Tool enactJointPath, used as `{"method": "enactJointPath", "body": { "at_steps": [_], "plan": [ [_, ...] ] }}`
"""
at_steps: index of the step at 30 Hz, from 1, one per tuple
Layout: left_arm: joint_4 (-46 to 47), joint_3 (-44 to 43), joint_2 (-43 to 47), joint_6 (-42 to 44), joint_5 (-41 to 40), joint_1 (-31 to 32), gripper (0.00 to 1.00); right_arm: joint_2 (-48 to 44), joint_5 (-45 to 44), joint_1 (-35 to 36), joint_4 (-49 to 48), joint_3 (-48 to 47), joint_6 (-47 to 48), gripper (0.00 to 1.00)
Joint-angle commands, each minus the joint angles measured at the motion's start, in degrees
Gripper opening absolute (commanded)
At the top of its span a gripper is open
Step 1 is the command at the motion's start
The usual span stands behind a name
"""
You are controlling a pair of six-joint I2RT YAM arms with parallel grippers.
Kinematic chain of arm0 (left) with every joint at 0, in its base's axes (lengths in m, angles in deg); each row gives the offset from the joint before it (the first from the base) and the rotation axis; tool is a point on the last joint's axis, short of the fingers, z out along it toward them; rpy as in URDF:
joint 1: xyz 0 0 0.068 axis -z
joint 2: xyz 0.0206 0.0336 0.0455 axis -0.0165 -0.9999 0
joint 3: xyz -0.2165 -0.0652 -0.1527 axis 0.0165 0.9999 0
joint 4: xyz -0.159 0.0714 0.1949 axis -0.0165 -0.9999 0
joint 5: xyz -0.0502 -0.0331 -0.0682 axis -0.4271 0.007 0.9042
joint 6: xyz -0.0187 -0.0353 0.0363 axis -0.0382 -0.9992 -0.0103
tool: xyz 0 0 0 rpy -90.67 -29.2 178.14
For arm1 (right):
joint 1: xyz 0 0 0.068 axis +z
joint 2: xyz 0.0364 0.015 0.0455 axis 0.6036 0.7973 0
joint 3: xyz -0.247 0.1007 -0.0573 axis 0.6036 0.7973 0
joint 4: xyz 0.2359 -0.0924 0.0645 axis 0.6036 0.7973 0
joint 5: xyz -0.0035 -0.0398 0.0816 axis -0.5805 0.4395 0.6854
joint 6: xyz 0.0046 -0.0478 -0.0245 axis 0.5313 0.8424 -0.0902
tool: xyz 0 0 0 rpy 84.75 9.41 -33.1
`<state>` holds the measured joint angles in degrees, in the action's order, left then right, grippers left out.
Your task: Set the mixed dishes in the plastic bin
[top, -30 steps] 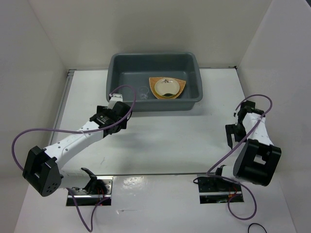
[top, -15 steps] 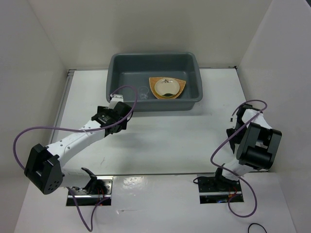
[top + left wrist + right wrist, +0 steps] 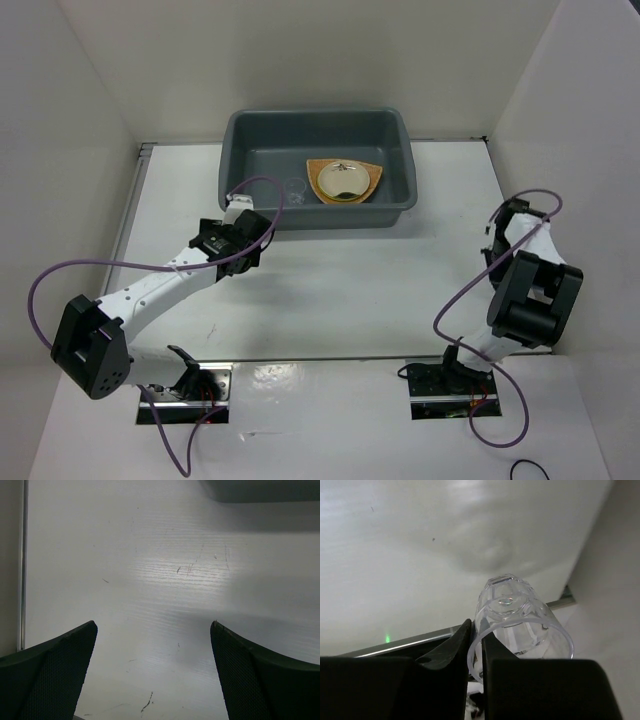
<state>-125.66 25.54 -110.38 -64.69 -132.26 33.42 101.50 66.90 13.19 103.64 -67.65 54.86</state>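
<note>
Right gripper [image 3: 476, 627]: jaws narrow, pinched on the rim wall of a clear cup [image 3: 520, 615]. One finger [image 3: 447, 647] sits outside the rim and the other inside the mouth. The cup is at the very tip of the claw, just right of the finger gap. Its mouth faces the wrist camera and its base points away, toward the table [image 3: 350, 290] and the right wall [image 3: 610, 580]. There is a soft shadow on the table beyond the base. Cannot tell if the cup touches the table. In the top view the right arm [image 3: 525, 290] is folded up at the right edge of the table, well apart from the bin [image 3: 228, 150]. The held cup is not made out in that view.

Left gripper [image 3: 152, 630]: jaws wide, nothing between them, only bare scratched table below. A strip of the bin's near wall shows at the top right of the left wrist view. From above this claw is just beside the bin's near left corner, outside it.

The bin sits at the far middle of the table. Inside it, right of centre, is the basket tray [image 3: 318, 187], with the gold plate [image 3: 342, 180] lying on it. Just left of the tray on the bin floor is a small clear thing that looks like another cup [image 3: 294, 190]. It is near the left claw, with the bin wall between them.
</note>
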Motion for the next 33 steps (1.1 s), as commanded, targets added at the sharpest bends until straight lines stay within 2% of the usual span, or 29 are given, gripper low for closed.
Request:
{"method": "enactJointPath", "body": {
  "at_steps": [1,2,3,4,6,7,9,13,14,15,16,17,20,24,29,31,33],
  "plan": [
    [-0.2,-2.4,-0.2,-2.1,-1.5,-0.3,1.0,-3.8,0.3,1.4,0.9,-14.2,-2.3,0.03],
    [-0.2,-2.4,-0.2,-2.1,-1.5,-0.3,1.0,-3.8,2.1,2.3,2.2,-18.0,-3.0,0.03],
    [-0.2,-2.4,-0.2,-2.1,-1.5,-0.3,1.0,-3.8,7.7,3.3,5.2,-21.9,-3.0,0.03],
    [-0.2,-2.4,-0.2,-2.1,-1.5,-0.3,1.0,-2.6,10.6,4.2,6.5,-30.1,-2.4,0.03],
    [0.3,-2.4,-0.2,-2.1,-1.5,-0.3,1.0,-0.5,15.6,7.3,9.4,-37.9,-1.5,0.0],
    [1.0,-2.4,0.4,-2.1,-1.5,-0.3,1.0,2.3,18.7,8.5,10.0,-45.3,-0.7,0.0],
    [1.5,-1.8,0.4,-2.1,-1.5,-0.8,1.0,5.6,19.3,12.9,10.6,-52.4,0.0,0.0],
    [2.1,-1.8,0.9,-2.1,0.6,-2.1,1.0,17.9,19.2,24.1,11.8,-75.3,0.6,0.0],
    [2.1,-1.8,1.0,-2.1,1.8,-3.2,1.0,20.8,19.2,26.1,13.1,-86.0,0.0,0.0],
    [2.6,-1.8,1.5,-2.1,1.8,-3.2,1.0,24.3,19.2,28.1,16.5,-92.7,0.0,0.0],
    [2.6,-1.8,2.2,-1.6,2.6,-3.8,1.0,31.3,18.6,30.1,16.5,-98.7,-1.0,0.0],
    [2.6,-1.8,2.2,-1.6,2.6,-3.8,1.0,34.1,17.5,34.2,16.5,-107.1,-1.0,0.0],
    [1.8,-2.4,2.7,-1.6,3.2,-4.3,1.0,43.3,16.4,42.5,16.5,-117.1,1.0,0.0],
    [0.3,-3.6,4.6,-1.6,4.4,-4.8,1.0,52.0,18.9,48.0,12.4,-122.3,1.0,0.0],
    [-3.7,-5.4,5.9,-1.1,5.0,-4.8,1.0,55.3,20.7,50.7,-6.8,-114.9,-1.0,0.06],
    [-4.5,-5.4,6.4,-1.1,5.0,-4.8,1.0,57.5,20.1,51.5,-10.0,-115.7,-0.3,0.1],
    [-4.5,-5.4,7.0,-0.5,5.8,-5.4,1.0,60.3,17.7,52.6,-13.4,-115.7,2.0,0.08]
  ]
}}
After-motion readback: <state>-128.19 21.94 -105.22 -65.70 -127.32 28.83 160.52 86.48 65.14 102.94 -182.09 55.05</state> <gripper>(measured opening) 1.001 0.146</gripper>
